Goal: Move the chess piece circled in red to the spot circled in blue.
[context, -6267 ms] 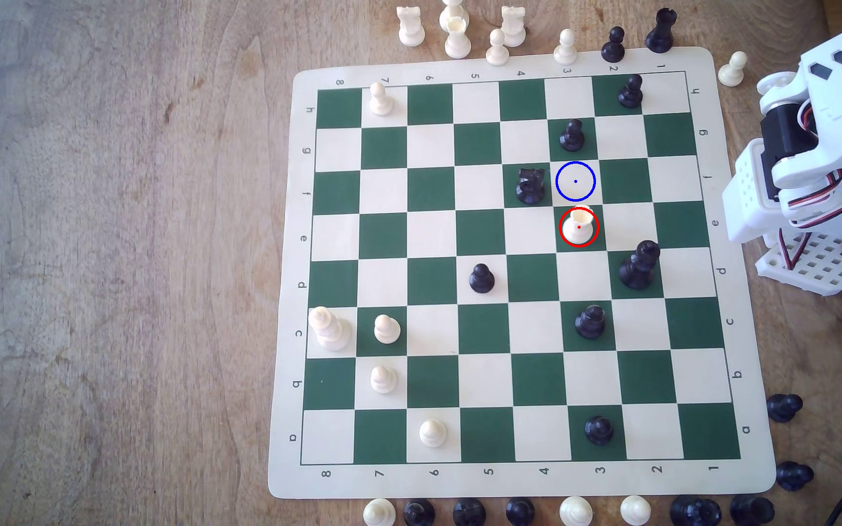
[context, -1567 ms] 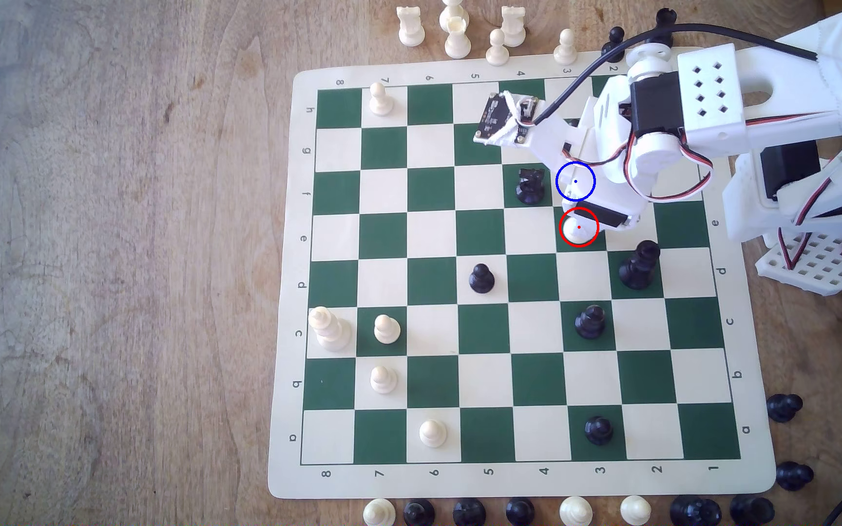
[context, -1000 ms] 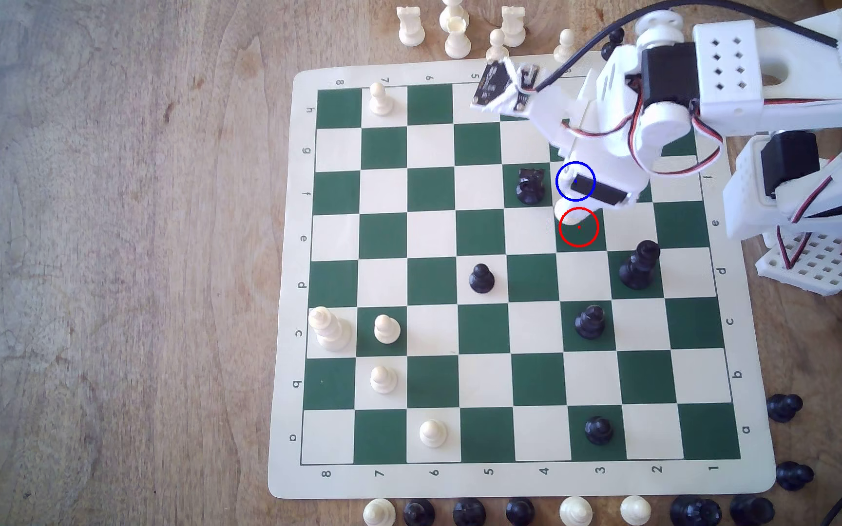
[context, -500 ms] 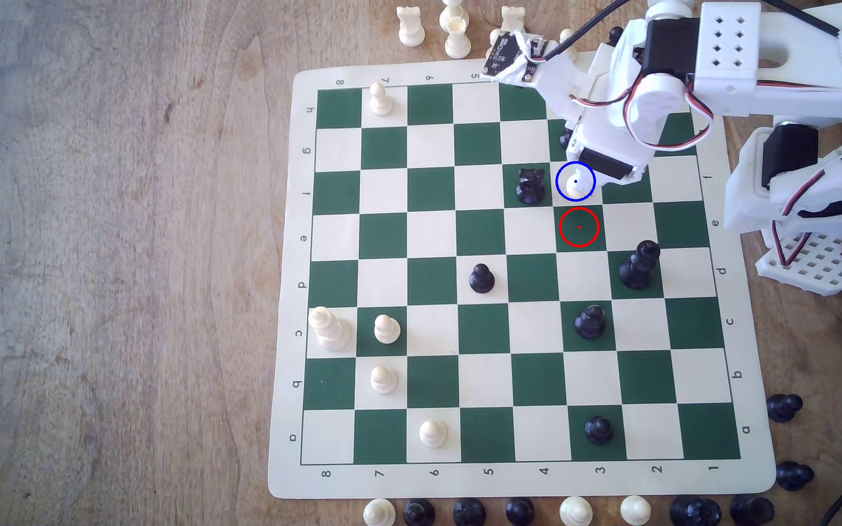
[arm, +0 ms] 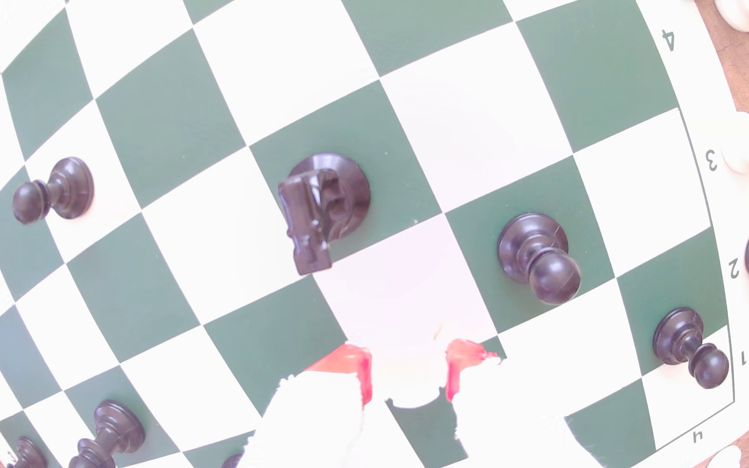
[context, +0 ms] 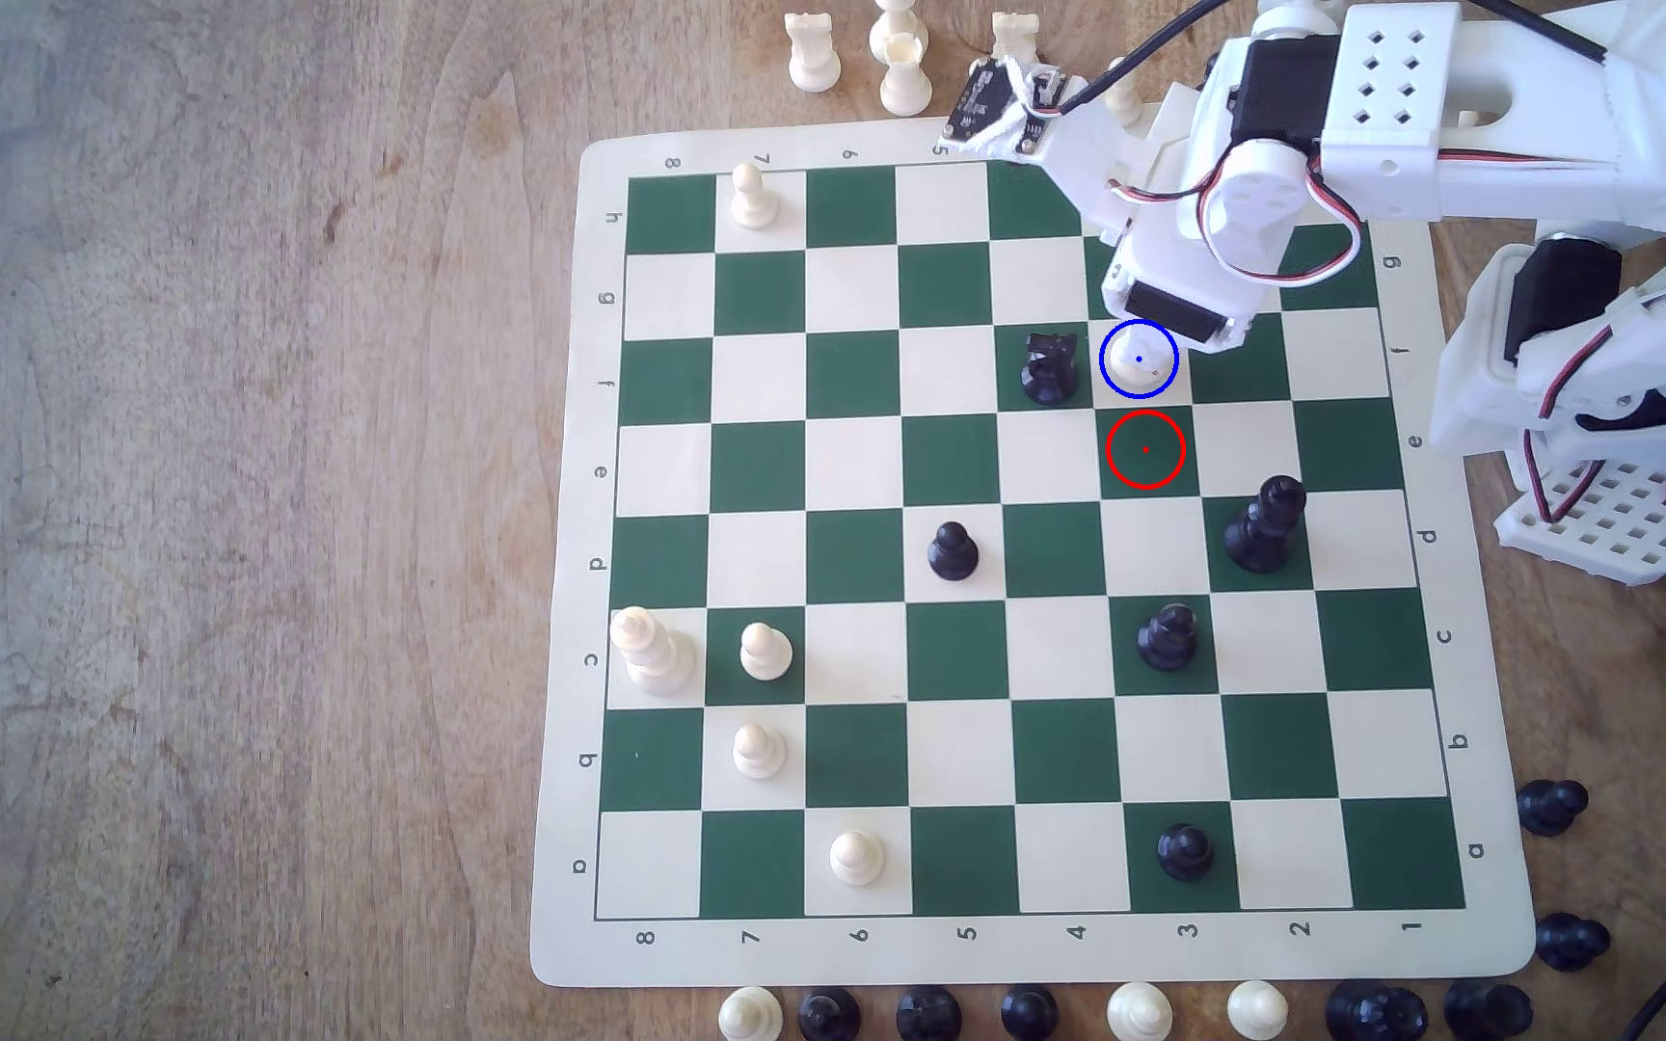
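Moved since the earliest picture: the cream-white plastic chess piece with round base and hollow cup-like top [context: 1136, 368] went from the green square ringed in red [context: 1146, 449] to the cream board square marked by a thin blue ring and centre dot [context: 1139, 358], one square toward the exterior view's top. The red-ringed square lay bare.

Item: white printed robot arm [context: 1390, 130], reaching in from the exterior view's right, its gripper [context: 1150, 335] directly over the piece. In the wrist view the red-padded jaws stood on either side of the washed-out cream piece [arm: 408, 360], the pads [arm: 359, 364] close against it; whether they were clamped or had just let go could not be told from the glare.

Item: black knight [context: 1048, 368], on the green square just beside the blue-ringed one, toward the exterior view's left. Near, not touching.

Item: black pawn [arm: 537, 258], one square beyond the piece toward the exterior view's top, under the arm.

Item: green-and-cream vinyl chess mat [context: 569, 561] on a wooden bench [context: 208, 500]. Open squares lay toward the exterior view's bottom and right of the piece; the mat's top border was two squares away, with captured cream pieces [context: 899, 60] lined just past it.
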